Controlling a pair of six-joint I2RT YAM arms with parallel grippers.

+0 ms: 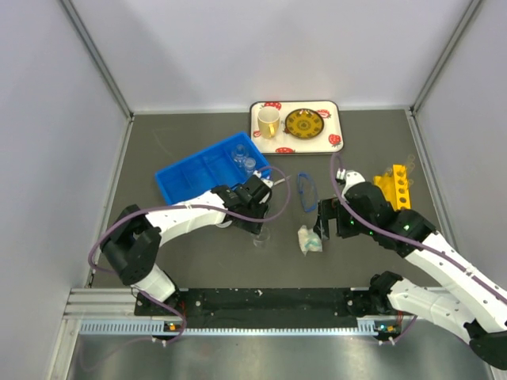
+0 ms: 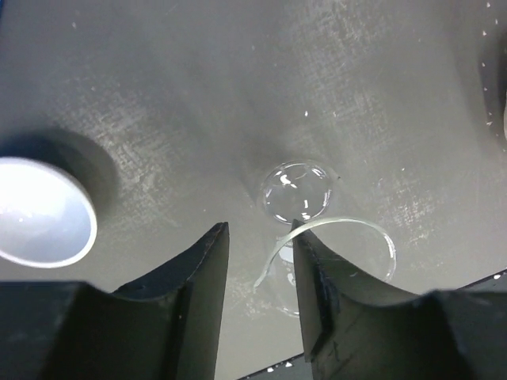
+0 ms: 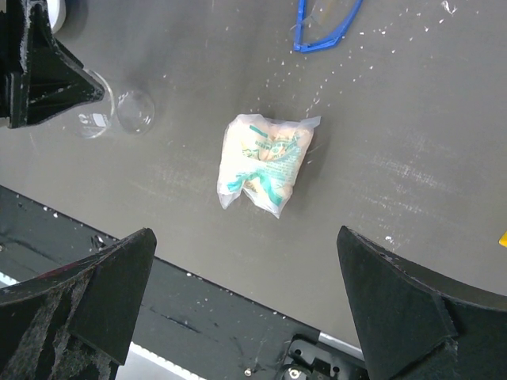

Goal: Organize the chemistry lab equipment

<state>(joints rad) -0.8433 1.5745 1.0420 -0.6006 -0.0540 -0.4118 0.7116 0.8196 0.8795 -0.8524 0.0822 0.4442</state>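
Note:
A small clear beaker [image 2: 297,192] stands on the dark table, and my left gripper [image 2: 259,229] hangs right over it. Its jaws are partly apart, and the near arc of the beaker's rim lies between them, close against the right finger [image 2: 317,277]. From above the same beaker [image 1: 261,236] shows just below the left gripper [image 1: 260,224]. A white bowl [image 2: 36,210] sits to the left. The white-and-teal packet [image 3: 265,162] lies flat just beyond my open, empty right gripper [image 3: 245,237]. Blue-rimmed goggles [image 1: 303,192] lie behind it. Two more beakers [image 1: 242,158] stand in the blue tray [image 1: 190,180].
A white tray [image 1: 333,119] at the back holds a yellow mug [image 1: 268,121] and a yellow patterned plate [image 1: 303,123]. A yellow rack [image 1: 394,186] stands at the right, close to the right arm. The black base rail [image 1: 269,301] runs along the near edge.

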